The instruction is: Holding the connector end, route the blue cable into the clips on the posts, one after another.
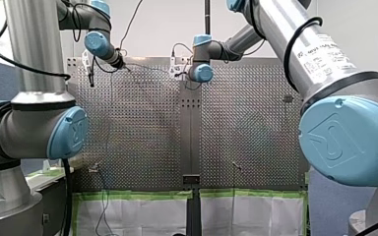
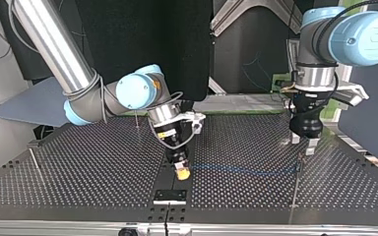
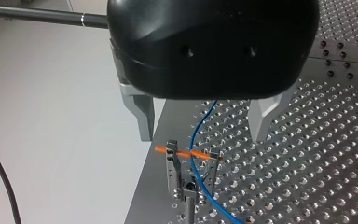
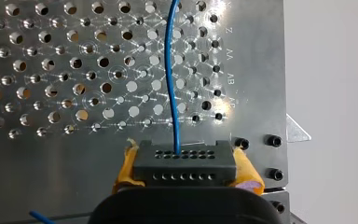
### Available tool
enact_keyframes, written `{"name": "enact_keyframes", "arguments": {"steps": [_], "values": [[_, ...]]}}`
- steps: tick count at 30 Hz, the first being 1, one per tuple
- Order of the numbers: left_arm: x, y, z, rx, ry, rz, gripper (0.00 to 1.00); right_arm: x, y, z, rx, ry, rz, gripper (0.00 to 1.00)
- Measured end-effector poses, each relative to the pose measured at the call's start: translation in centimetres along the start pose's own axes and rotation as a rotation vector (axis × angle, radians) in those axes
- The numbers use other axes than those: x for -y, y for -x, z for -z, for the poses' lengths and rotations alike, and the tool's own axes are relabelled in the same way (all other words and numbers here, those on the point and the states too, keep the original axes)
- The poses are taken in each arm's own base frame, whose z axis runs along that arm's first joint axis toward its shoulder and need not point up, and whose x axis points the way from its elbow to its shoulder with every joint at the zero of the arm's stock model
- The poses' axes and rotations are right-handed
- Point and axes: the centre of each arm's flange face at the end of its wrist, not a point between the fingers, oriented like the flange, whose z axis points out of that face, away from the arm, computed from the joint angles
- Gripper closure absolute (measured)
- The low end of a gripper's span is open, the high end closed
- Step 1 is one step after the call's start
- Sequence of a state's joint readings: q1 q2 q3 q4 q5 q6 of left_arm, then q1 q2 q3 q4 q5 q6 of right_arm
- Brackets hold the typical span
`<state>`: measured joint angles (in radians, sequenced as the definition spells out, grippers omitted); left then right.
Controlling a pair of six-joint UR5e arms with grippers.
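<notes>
Between the yellow pads (image 4: pixel 248 171) of our right hand (image 4: pixel 184 154) sits the black connector (image 4: pixel 185 165), clenched from both sides with its rows of small holes facing away from the hand. Out of one hole in the farther row comes the blue cable (image 4: pixel 170 70), which runs straight ahead over the perforated worktop (image 4: pixel 51 70).

Seen from across the worktop, that cable is drawn nearly level and straight to the clip post (image 2: pixel 300 161), and our right hand is well apart from this post, leaning low over the worktop. Just above the clip post, a little behind it, hangs our left hand (image 2: pixel 304 143), black, with its metal fingers (image 3: pixel 144 116) spread wide and released, grasping nothing. We see from its wrist that the fingers touch neither post nor cable. On top of the post the clip (image 3: pixel 179 175) has two upright prongs with an orange strip (image 3: pixel 186 153) across their tips. The blue cable passes between the prongs and crosses the strip, though we cannot tell whether it lies seated in the clip. Far from the clip post, beyond our right hand, stand a second post (image 2: pixel 137 120) and, farther still, a third post (image 2: pixel 34 158), both apart from the cable.
</notes>
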<state>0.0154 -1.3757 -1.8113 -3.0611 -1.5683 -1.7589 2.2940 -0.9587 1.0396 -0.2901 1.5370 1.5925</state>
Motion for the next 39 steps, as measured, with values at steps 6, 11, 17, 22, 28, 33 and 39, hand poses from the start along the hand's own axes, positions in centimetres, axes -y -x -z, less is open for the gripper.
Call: {"name": "enact_keyframes", "arguments": {"steps": [6,11,17,22,28,33,39], "values": [[-0.02,-0.04,0.01,-0.002,0.003,-0.001,0.01,0.17,0.02,0.01,-0.001,-0.002,-0.003,1.0],[0.05,0.02,0.09,0.0,0.003,0.005,0.01,0.33,0.02,0.03,-0.001,-0.005,-0.005,1.0],[0.08,-0.12,-0.02,-0.002,0.003,0.009,0.01,0.28,0.03,0.03,0.0,-0.005,-0.009,1.0],[0.04,-0.77,-0.43,-0.017,0.004,0.008,0.01,0.32,0.03,0.03,0.0,-0.005,-0.013,1.0],[0.17,-0.26,-0.05,-0.006,0.002,0.01,0.01,0.42,0.04,0.06,0.001,-0.007,-0.014,1.0],[0.31,-0.09,0.14,-0.003,-0.002,0.009,0.01,0.47,0.04,0.07,0.002,-0.007,-0.014,1.0],[0.7,-0.04,0.3,-0.001,-0.014,-0.005,0.01,0.44,0.04,0.06,0.001,-0.006,-0.012,1.0]]}}
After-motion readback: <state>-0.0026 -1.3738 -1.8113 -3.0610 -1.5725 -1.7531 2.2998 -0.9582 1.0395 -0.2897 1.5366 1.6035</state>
